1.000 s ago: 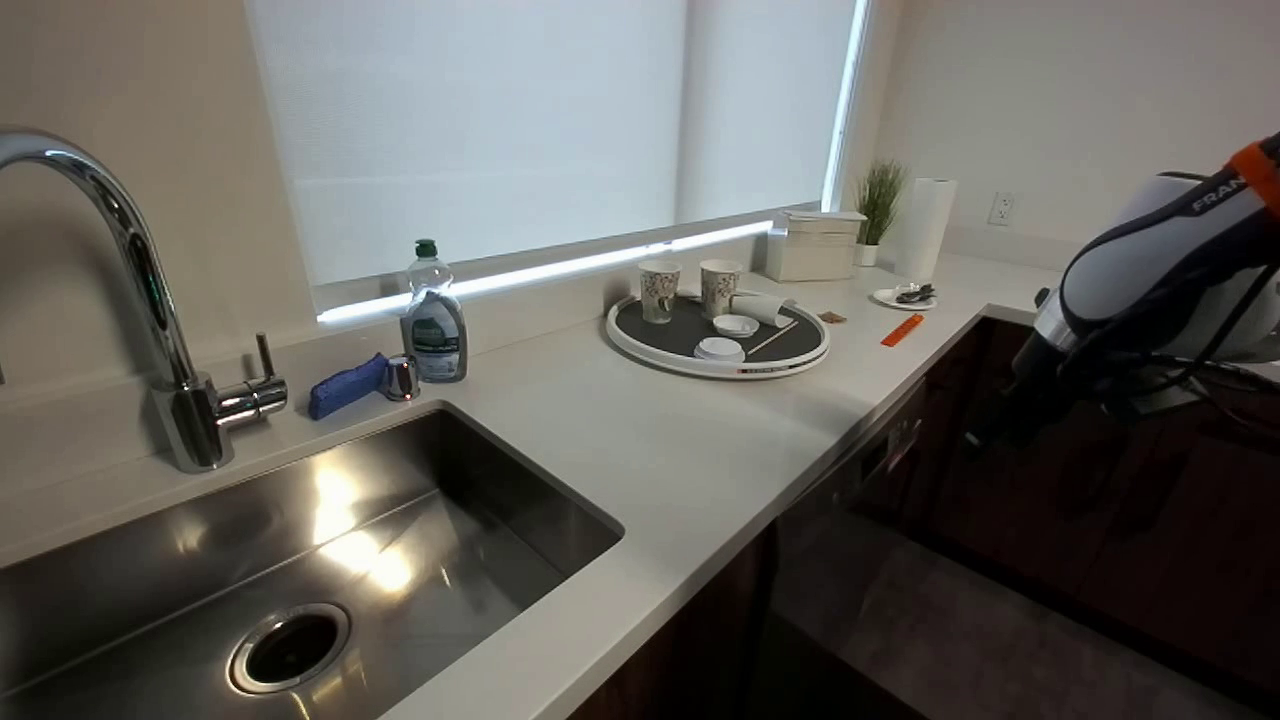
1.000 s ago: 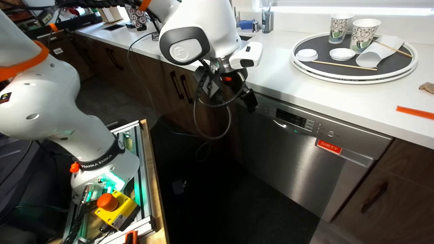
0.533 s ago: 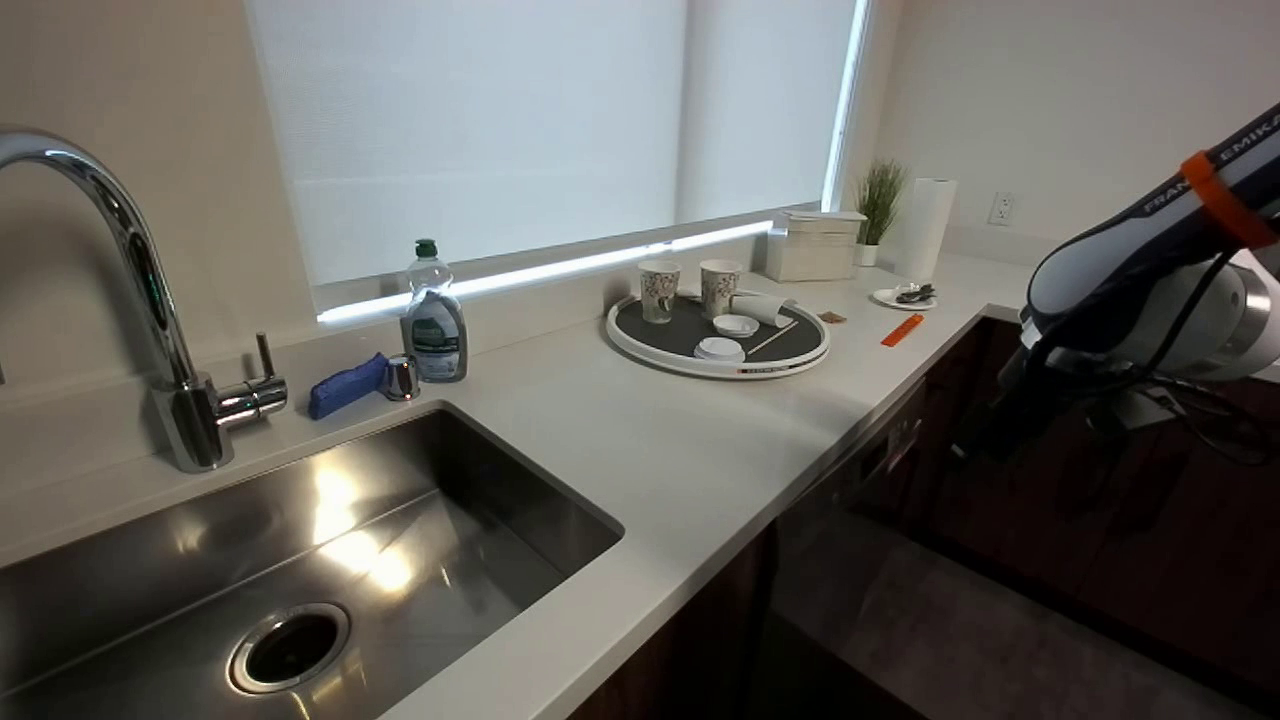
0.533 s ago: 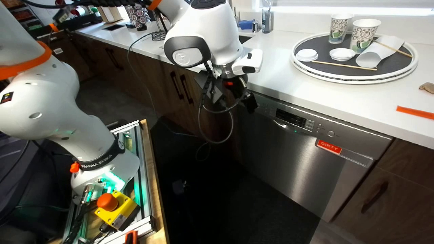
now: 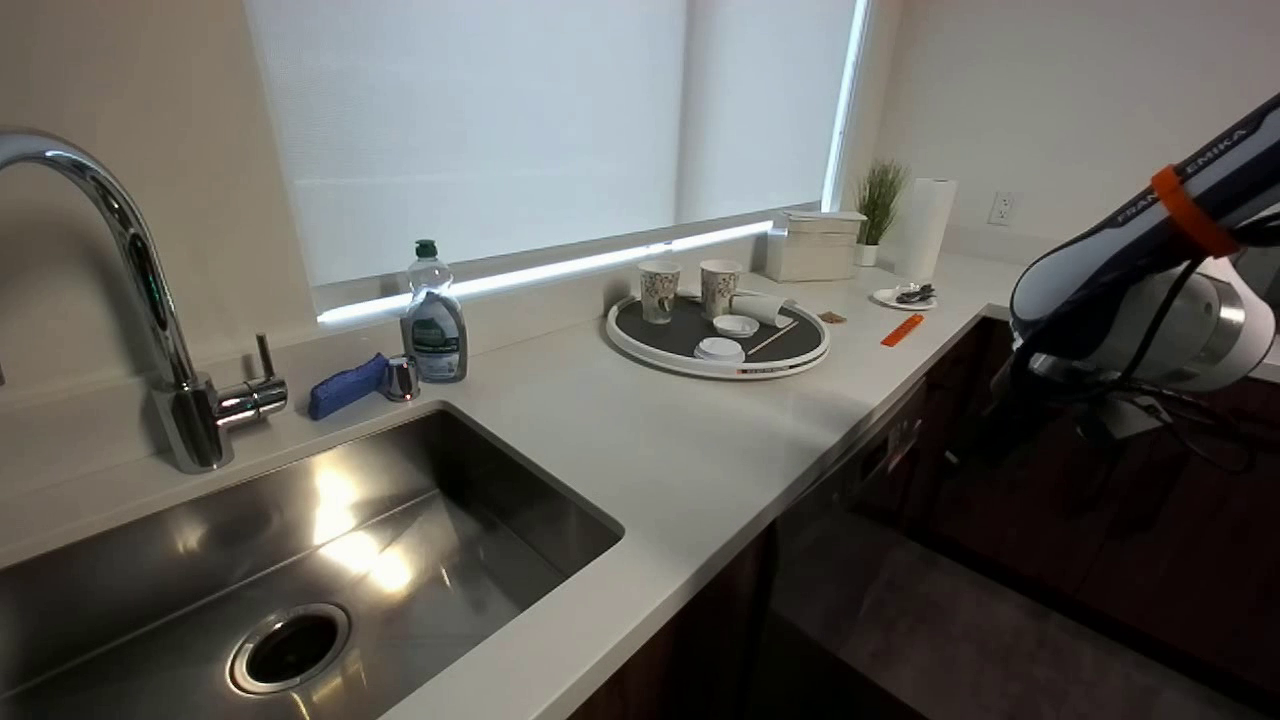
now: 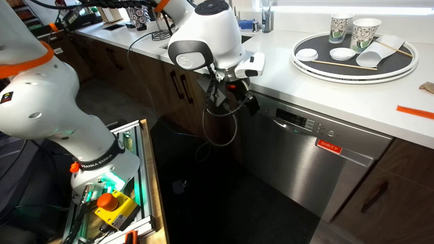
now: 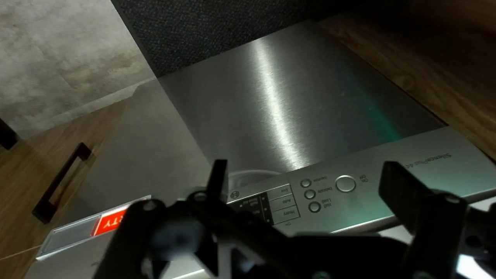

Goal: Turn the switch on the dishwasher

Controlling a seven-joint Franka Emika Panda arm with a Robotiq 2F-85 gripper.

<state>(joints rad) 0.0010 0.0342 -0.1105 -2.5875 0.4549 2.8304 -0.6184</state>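
The dishwasher is a brushed-steel appliance [image 6: 288,162] under the white counter; its front fills the wrist view [image 7: 232,112]. Its control panel carries a large round on/off button [image 7: 345,183], three small round buttons [image 7: 310,194] and a dark display [image 6: 290,117]. My gripper [image 7: 308,182] is open and empty. In the wrist view the on/off button shows between the spread fingers, nearer the right one. In an exterior view the gripper [image 6: 252,105] is in front of the panel's left end and hides the on/off button. I cannot tell whether it touches the panel.
The white counter edge [image 6: 315,105] juts above the panel. A round tray [image 6: 354,81] with cups and lids stands on it. A red DIRTY sign [image 6: 329,146] is on the dishwasher front. Wooden cabinets [image 6: 390,193] flank it. A cable loop [image 6: 234,135] hangs below my wrist.
The arm and gripper have moved slightly right and down in the exterior view facing the dishwasher, and left in the exterior view over the sink. The dishwasher and counter items have not moved.
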